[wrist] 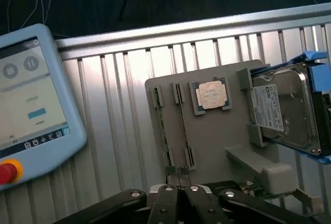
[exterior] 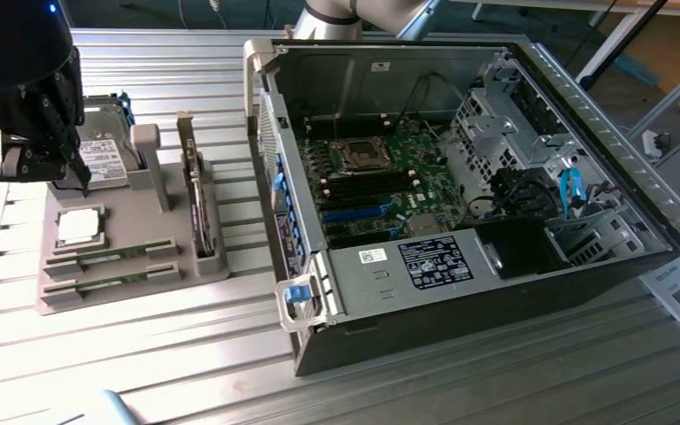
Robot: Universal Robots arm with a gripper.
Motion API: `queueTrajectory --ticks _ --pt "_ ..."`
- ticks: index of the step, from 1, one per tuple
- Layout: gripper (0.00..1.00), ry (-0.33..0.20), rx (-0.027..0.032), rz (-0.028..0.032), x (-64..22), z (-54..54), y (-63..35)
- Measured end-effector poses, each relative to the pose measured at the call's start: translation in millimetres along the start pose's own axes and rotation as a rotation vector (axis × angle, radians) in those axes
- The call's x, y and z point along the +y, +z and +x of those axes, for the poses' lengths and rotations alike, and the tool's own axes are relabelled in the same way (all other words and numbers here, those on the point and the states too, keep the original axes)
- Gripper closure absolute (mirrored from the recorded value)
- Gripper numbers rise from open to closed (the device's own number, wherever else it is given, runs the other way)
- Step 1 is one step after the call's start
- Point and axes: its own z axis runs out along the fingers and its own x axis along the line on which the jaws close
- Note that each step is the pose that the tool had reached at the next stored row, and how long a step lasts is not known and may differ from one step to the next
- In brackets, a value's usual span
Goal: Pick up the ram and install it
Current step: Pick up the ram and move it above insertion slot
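Note:
Two slim green ram sticks [exterior: 112, 258] stand edge-up in slots of the grey holder block [exterior: 139, 232]; in the wrist view they are the thin strips [wrist: 161, 125] beside the square silver processor chip [wrist: 211, 95]. My black gripper [exterior: 79, 186] hangs above the holder's back end, near the hard drive [exterior: 106, 159] at the exterior view's left. Its fingers [wrist: 169, 199] are pressed together with nothing between them, and the shut gripper [wrist: 178, 178] is above the near ends of the sticks, apart from them.
The open computer case [exterior: 459, 292] lies at the exterior view's right, its motherboard with dark memory slots [exterior: 370, 188] exposed. A dark expansion card [exterior: 204, 217] stands upright in the holder. A teach pendant [wrist: 31, 105] rests on the ribbed aluminium table [exterior: 139, 354].

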Motion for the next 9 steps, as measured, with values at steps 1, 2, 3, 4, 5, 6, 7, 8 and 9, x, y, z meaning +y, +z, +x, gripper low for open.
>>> queueTrajectory --ticks 1,2,3,4,5,6,7,8,9 --pt "0.90 -0.020 0.0008 -0.0005 0.0 0.0 0.2" --pt "0.90 -0.063 0.0023 -0.0016 0.0 0.0 0.7" --pt "0.90 -0.100 0.0037 -0.0025 0.0 0.0 1.0" --pt "0.90 -0.106 0.0040 -0.0027 0.0 0.0 1.0" --pt "0.90 -0.106 0.0039 -0.0027 0.0 0.0 1.1" --pt "0.90 -0.106 0.0040 -0.0027 0.0 0.0 1.0" --pt "0.90 -0.107 0.0040 -0.0027 0.0 0.0 1.0" --pt "0.89 -0.107 0.0040 -0.0027 0.0 0.0 1.0" --pt "0.83 -0.108 0.0041 -0.0027 0.0 0.0 1.0"
